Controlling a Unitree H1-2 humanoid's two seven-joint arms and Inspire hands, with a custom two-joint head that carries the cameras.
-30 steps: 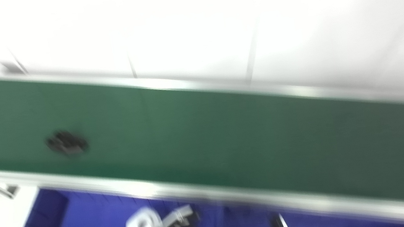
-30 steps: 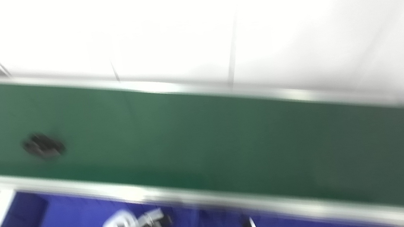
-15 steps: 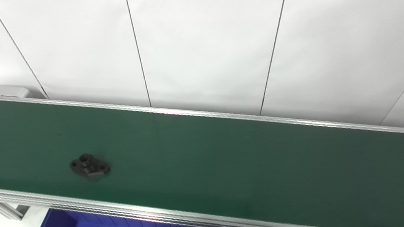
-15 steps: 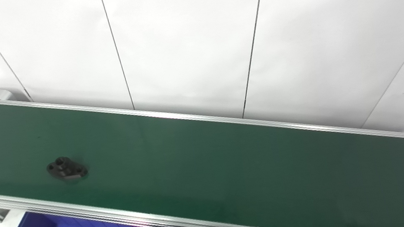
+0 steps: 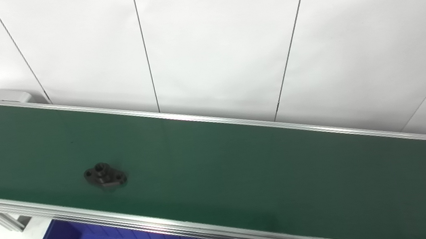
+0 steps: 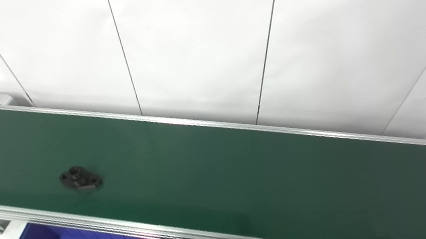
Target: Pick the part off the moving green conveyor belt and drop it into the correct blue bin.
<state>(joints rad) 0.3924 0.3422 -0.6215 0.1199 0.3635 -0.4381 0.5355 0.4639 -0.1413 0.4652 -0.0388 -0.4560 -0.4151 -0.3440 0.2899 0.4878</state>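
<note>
One black part [image 5: 105,177] on green belt [image 5: 244,172], hands apart.

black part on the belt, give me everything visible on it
The black part is a small matte black flange, plastic or dark metal by its look: an elongated flat base with a raised round hub that has a central bore, and a smaller hole in each end lobe. It lies flat, long axis slanted, on the green conveyor belt near the left end, closer to the near rail. Only the belt touches it; no hand is near.
</note>
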